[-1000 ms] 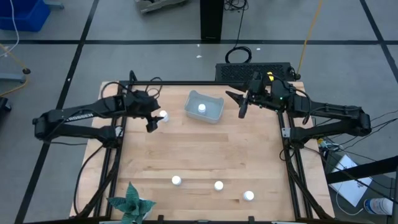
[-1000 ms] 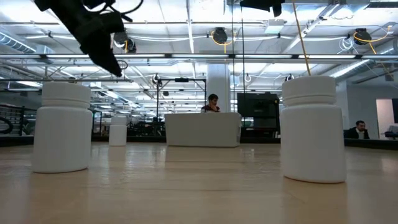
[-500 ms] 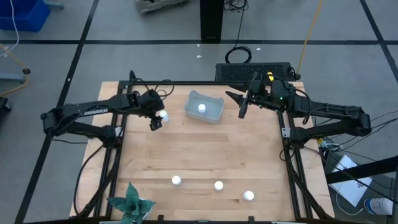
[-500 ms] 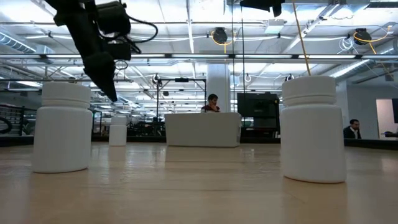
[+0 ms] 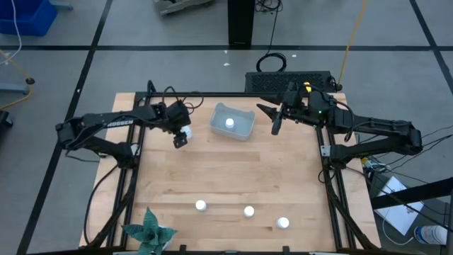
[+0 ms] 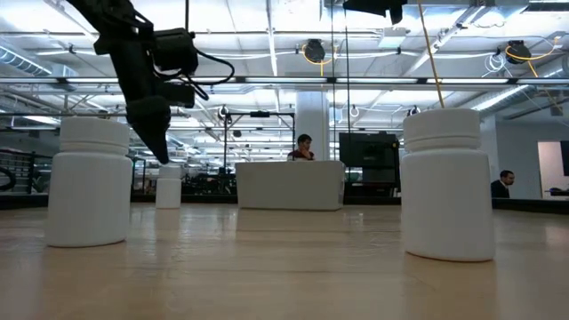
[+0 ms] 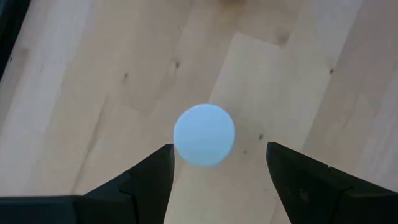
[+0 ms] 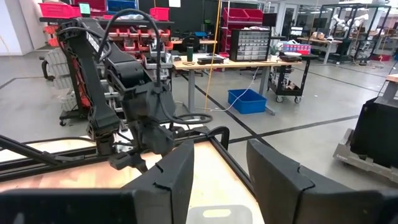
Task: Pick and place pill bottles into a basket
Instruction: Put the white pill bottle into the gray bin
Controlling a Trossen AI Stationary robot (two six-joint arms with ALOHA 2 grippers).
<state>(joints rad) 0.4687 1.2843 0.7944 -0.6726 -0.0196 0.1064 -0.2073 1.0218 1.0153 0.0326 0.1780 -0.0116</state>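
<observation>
Bottle [image 7: 204, 134] under the left gripper [image 7: 217, 165]: small white cylinder with a round cap, standing upright on the bench [image 5: 233, 177], near the basket [image 5: 232, 122] on its left-arm side. Judged light, rigid plastic, smooth-walled, so likely slippery and easy to tip or skid if one finger touches first. Best hold looks like a side pinch across the body just under the cap, fingers straddling the cylinder evenly; the cap rim should then stop it sliding down out of the grip.

Left jaws: moderately wide, empty, one finger either side of the bottle in the wrist view, not touching it.
Right gripper [image 5: 276, 119]: parked at the basket's other side, jaws narrow, nothing between them.

Other bottles: one already inside the basket [image 5: 229, 124]; three in a row near the front edge of the bench [image 5: 201, 206] [image 5: 248, 211] [image 5: 283, 223], well apart from both arms.

Change from a second ago: left arm has swung in toward the basket, and its gripper, which was beside the bottle, now sits over it, leaving it still visible in the high view. Jaws slightly narrower. Right arm, basket and the three front bottles unchanged.
</observation>
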